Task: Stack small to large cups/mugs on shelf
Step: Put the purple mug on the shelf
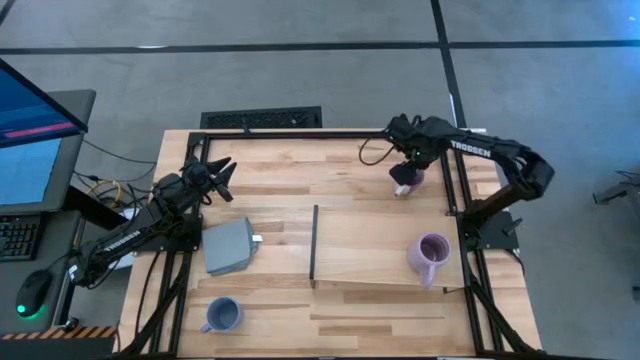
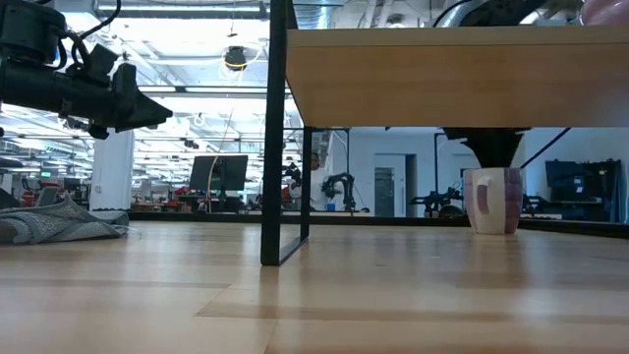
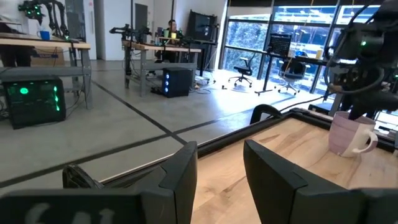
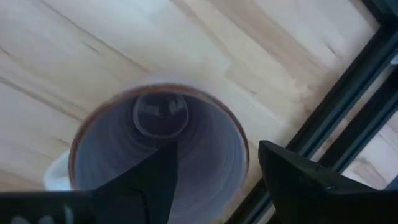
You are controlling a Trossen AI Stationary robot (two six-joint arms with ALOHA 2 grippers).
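Straddling a lavender mug's (image 1: 405, 183) rim with our right gripper (image 1: 408, 170), fingers spread, beyond the shelf's (image 1: 370, 250) far edge | second lavender mug (image 1: 432, 254) sitting on the shelf | blue-grey mug (image 1: 223, 316) off its black-strip end | left gripper (image 1: 222, 177) hovering spread there.

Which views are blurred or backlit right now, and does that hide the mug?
Right wrist view: mug smeared by blur, its rim still readable between the right gripper fingers. Low view: bright room behind, arms silhouetted, mug clear under the shelf. High view: even light.
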